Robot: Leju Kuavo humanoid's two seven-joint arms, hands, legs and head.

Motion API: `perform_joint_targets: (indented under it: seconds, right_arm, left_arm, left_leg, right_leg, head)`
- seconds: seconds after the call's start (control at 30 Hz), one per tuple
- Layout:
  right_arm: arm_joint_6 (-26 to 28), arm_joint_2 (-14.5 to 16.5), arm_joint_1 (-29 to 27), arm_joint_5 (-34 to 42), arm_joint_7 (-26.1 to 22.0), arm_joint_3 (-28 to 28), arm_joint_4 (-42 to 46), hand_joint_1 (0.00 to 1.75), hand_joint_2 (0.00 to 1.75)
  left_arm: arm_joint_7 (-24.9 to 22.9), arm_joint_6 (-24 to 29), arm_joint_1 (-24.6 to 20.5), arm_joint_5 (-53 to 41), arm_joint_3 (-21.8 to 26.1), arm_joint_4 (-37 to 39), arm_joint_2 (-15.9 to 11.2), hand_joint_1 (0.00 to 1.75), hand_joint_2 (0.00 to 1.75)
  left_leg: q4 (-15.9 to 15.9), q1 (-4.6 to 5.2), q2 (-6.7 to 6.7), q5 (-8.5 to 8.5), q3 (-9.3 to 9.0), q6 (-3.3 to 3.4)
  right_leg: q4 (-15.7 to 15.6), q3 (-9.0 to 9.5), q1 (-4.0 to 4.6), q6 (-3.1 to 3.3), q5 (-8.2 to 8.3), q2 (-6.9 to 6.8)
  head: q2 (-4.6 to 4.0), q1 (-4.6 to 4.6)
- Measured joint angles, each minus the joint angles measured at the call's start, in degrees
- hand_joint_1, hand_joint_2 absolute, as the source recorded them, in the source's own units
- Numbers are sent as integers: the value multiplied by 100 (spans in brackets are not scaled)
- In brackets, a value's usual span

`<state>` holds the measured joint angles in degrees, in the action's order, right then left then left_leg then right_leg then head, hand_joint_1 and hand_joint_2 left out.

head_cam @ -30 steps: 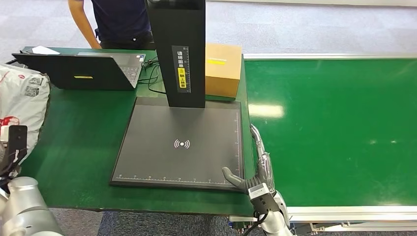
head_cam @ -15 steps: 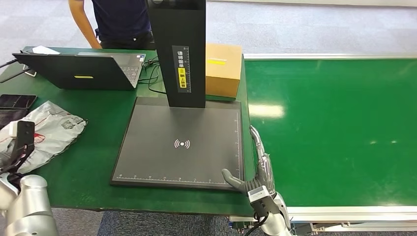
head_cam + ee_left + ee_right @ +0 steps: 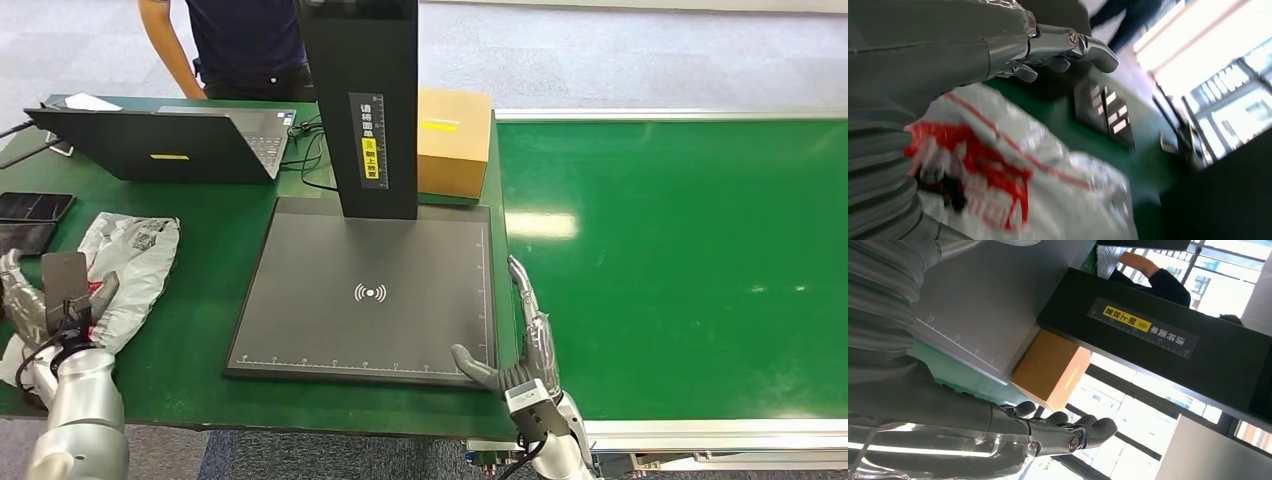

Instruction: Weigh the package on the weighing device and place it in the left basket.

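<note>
Two silver arms reach over a green tabletop (image 3: pixel 200 250). Left hand (image 3: pixel 45 305) sits at the near left edge, on a crumpled white plastic mailer package with red print (image 3: pixel 125 265); whether the fingers (image 3: pixel 1068 42) actually grip the package or just rest against it cannot be told, though the left wrist view shows them extended past the wrapping, which lies close under the palm. Package lies flat on the tabletop, left of the flat dark grey weighing platform (image 3: pixel 365 295) and apart from it. Right hand (image 3: pixel 520 335) is at the platform's near right corner, fingers straight and spread, holding nothing, thumb over the platform's edge. Black upright column with a yellow label (image 3: pixel 365 110) rises from the platform's far side. Brown cardboard box (image 3: pixel 455 140) stands just beside the column, at the edge of the green conveyor belt (image 3: pixel 680 260). Open black laptop (image 3: pixel 165 145) at far left; two dark phones (image 3: pixel 30 215) near the package. Person in dark shirt (image 3: pixel 240 45) stands behind the tabletop.
</note>
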<state>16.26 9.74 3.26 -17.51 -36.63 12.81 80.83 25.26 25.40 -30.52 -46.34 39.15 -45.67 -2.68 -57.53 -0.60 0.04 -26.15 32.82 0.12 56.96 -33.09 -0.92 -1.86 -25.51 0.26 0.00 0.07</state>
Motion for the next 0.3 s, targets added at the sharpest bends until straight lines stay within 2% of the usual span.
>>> perform_joint_targets:
  seconds: [0.1, 0.3]
  right_arm:
    - [-22, -4, 6, 8, -3, -3, 0, 0, 175]
    - [-71, -11, 14, 32, -11, -7, -4, 0, 175]
  left_arm:
    - [56, -524, 81, 581, -318, -15, -34, 0, 175]
    - [403, -1157, 444, 1786, -886, -542, -33, 0, 175]
  left_leg:
    - [0, 0, -1, 0, 2, 0]
    - [0, 0, -1, -1, 3, 0]
  right_leg:
    - [0, 0, 0, 0, 0, 0]
    - [0, -2, 0, 0, 0, 0]
  head:
    - [0, 1]
    - [0, -1]
